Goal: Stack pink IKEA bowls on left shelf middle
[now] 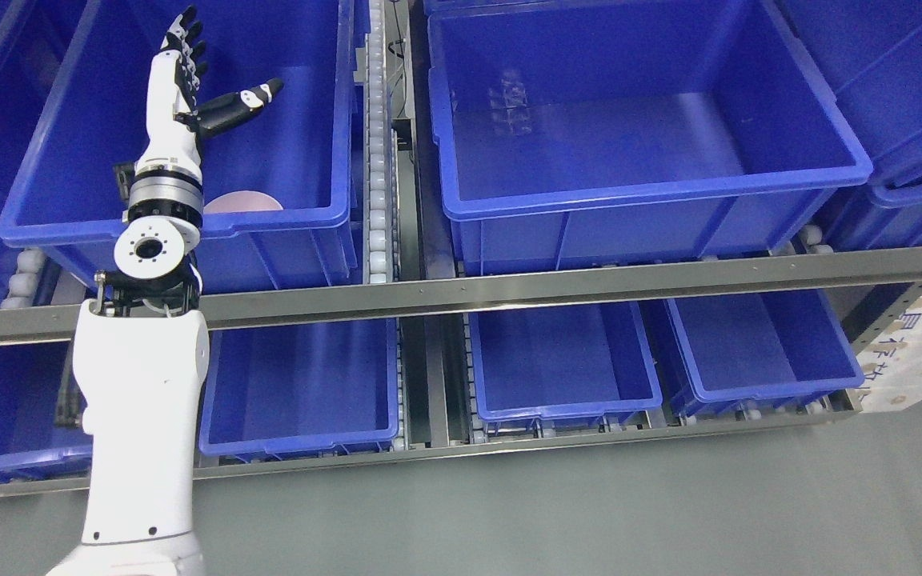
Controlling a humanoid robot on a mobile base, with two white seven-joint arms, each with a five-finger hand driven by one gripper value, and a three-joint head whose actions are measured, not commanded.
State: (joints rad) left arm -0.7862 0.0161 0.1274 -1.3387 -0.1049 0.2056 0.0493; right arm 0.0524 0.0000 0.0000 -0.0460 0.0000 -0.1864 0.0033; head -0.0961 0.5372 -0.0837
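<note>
My left arm rises from the bottom left and reaches over the front rim of a big blue bin point(285, 218) on the upper shelf level. My left hand point(209, 76) is open above the bin's inside, fingers straight up and thumb stuck out to the right, holding nothing. A pink bowl point(242, 202) lies inside that bin near its front wall, just right of my wrist; only its top edge shows over the rim. The hand is well above and behind the bowl, not touching it. My right arm does not show.
A second large blue bin point(653, 196) sits to the right, past a roller track point(379, 160). A steel rail point(589, 284) crosses the front. Below it stand smaller blue bins point(301, 392), point(561, 364), point(757, 344). Grey floor lies at the bottom.
</note>
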